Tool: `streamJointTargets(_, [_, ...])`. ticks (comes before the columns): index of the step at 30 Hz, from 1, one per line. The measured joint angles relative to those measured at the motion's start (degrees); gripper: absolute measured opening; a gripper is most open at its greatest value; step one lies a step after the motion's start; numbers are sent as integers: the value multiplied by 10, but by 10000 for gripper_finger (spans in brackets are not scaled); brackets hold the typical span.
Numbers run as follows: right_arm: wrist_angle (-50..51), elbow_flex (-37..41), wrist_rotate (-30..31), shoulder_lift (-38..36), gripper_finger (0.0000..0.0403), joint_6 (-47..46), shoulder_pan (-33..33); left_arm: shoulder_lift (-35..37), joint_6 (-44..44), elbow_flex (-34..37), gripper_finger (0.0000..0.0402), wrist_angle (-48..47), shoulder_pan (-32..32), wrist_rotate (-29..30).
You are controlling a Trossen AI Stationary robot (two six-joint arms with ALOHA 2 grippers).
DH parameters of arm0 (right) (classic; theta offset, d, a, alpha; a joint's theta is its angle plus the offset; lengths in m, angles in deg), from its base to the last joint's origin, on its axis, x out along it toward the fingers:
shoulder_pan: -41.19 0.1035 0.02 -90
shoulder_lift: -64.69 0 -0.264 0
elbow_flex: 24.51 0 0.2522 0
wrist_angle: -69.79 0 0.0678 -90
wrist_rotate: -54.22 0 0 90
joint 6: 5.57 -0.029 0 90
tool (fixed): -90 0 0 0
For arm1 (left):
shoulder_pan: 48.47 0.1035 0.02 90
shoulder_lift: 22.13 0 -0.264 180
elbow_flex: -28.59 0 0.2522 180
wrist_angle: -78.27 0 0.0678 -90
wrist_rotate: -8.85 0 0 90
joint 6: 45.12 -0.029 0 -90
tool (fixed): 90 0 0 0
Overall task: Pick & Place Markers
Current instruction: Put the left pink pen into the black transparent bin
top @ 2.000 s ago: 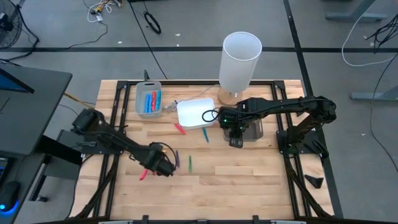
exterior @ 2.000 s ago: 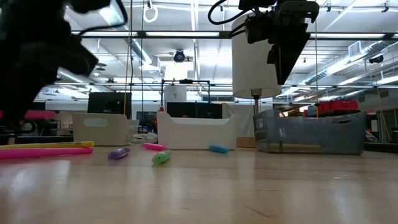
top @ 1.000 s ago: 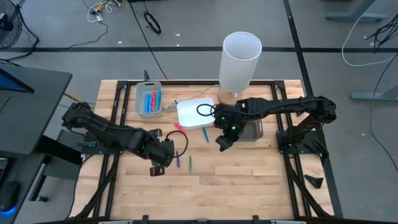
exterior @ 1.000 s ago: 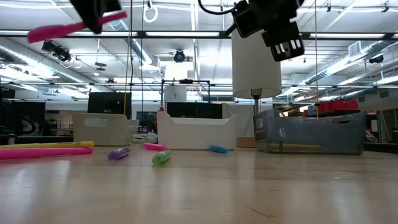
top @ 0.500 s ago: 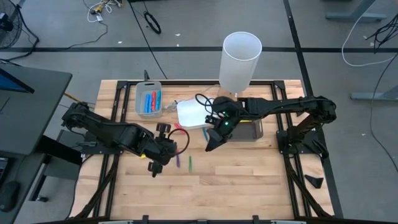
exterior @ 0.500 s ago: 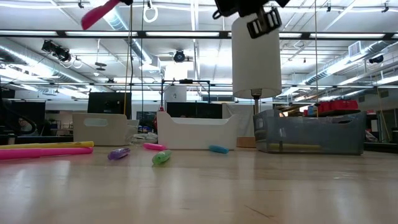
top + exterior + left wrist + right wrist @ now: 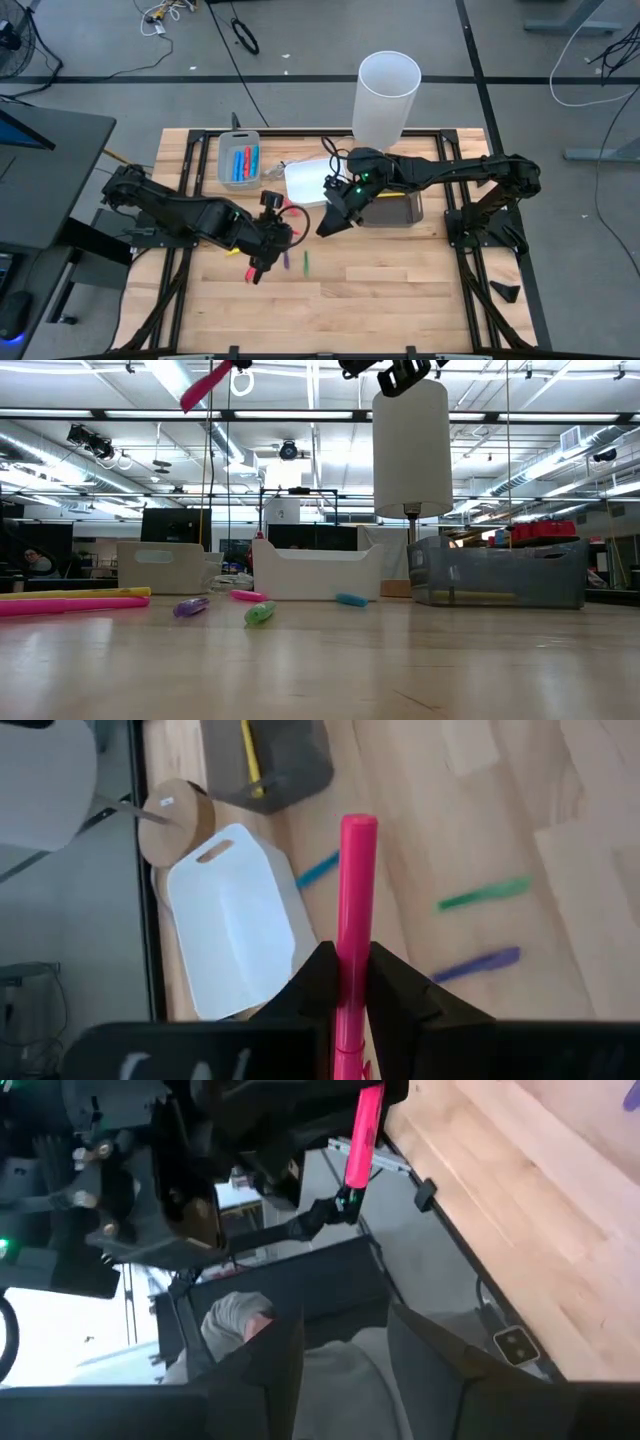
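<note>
High above the table's middle, my left gripper (image 7: 262,255) is shut on a pink marker (image 7: 356,890), which shows at the low view's top (image 7: 205,385). My right gripper (image 7: 325,227) hovers open beside the white tray (image 7: 315,182), with nothing between its fingers (image 7: 270,1370). On the wood lie a green marker (image 7: 305,262), a purple marker (image 7: 287,255) and a pink marker (image 7: 288,207). A blue marker (image 7: 318,870) lies beside the white tray. Blue and red markers lie in the grey tray (image 7: 239,158). My left gripper pinches the pink marker between its two fingers, around the marker's middle (image 7: 353,955). The fingers slant down from above and lie along the marker, whose free end (image 7: 358,822) sticks out past the fingertips. The marker is tilted and lifted clear of the table.
A tall white cylinder (image 7: 387,95) stands on a wooden base at the table's far edge. A dark tray (image 7: 398,208) holding a yellow marker (image 7: 250,755) sits under the right arm. A long pink marker (image 7: 75,603) and a yellow marker (image 7: 75,592) lie near the low camera.
My left gripper has risen with the pink marker and rolled, so the marker has turned from nearly level to steeply tilted. My right gripper has risen, gone toward the table's left and tipped up from pointing down to nearly level. It has stayed open.
</note>
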Motion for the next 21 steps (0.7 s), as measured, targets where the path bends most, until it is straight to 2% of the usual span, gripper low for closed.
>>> streamJointTargets(17, [0, 0, 19, 0, 146, -4, 0, -1, -26, 0, 37, 47, 12, 0])
streamJointTargets(21, [0, 0, 19, 0, 146, -4, 0, -26, -27, -24, 37, 31, 19, -1])
